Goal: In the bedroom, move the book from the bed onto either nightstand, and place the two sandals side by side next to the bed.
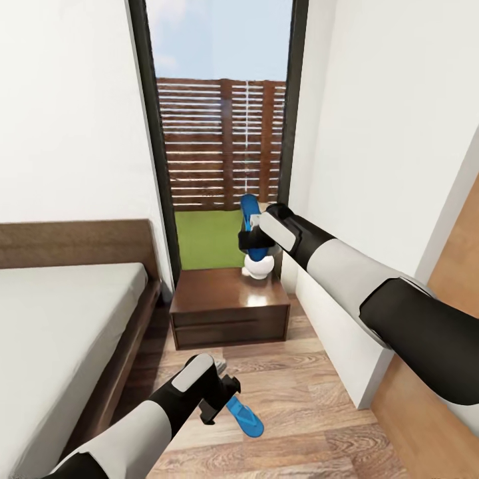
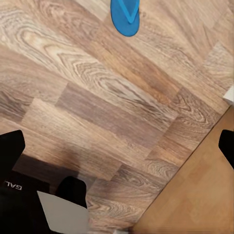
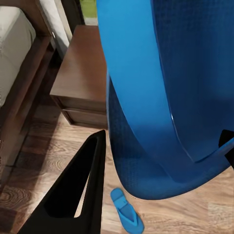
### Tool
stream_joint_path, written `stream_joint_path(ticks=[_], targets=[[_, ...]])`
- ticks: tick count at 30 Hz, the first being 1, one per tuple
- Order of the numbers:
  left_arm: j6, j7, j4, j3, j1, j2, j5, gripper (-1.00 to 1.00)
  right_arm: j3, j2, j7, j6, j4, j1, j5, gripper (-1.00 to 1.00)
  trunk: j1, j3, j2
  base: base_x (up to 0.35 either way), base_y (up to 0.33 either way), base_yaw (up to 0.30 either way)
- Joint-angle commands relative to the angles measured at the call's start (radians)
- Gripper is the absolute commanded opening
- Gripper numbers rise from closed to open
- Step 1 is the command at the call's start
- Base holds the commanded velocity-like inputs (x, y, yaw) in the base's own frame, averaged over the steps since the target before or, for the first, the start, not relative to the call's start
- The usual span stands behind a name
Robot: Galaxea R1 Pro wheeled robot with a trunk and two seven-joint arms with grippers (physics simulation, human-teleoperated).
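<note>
Above the nightstand, right end effector pinches one sandal; other sandal lies just beside spread left end effector.

Your right gripper clamps one blue sandal upright over nightstand, approx 12 o'clock. Left gripper low, 6 o'clock, beside 2nd sandal on floor. Bed at 9.

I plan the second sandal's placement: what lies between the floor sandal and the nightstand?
Head view shows bare wood floor between the sandal and the nightstand.
</note>
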Motion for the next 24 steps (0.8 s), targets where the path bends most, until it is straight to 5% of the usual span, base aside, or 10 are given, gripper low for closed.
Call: stream_joint_path(ticks=[1, 6, 11, 24], targets=[[0.005, 0.004, -0.001, -0.001, -0.001, 0.000, 0.000, 1.00, 0.006, -0.001, -0.003, -0.001, -0.002, -0.001, -0.010, -1.00, 0.004, -0.004, -0.008, 0.000, 0.000, 0.000], [0.005, 0.004, 0.000, -0.001, -0.002, 0.000, 0.003, 1.00, 0.002, -0.003, 0.063, -0.006, -0.020, -0.001, -0.009, -1.00, 0.023, -0.020, -0.043, 0.000, 0.000, 0.000], [0.006, -0.021, 0.000, -0.001, -0.002, 0.000, 0.004, 1.00, 0.006, -0.011, 0.201, -0.005, -0.153, -0.001, -0.011, -1.00, 0.042, -0.036, -0.078, 0.000, 0.000, 0.000], [0.003, -0.039, 0.002, -0.001, -0.002, 0.000, 0.004, 1.00, 0.008, -0.017, 0.293, -0.008, -0.179, 0.028, -0.009, -1.00, 0.092, -0.076, -0.169, 0.000, 0.000, 0.000]])
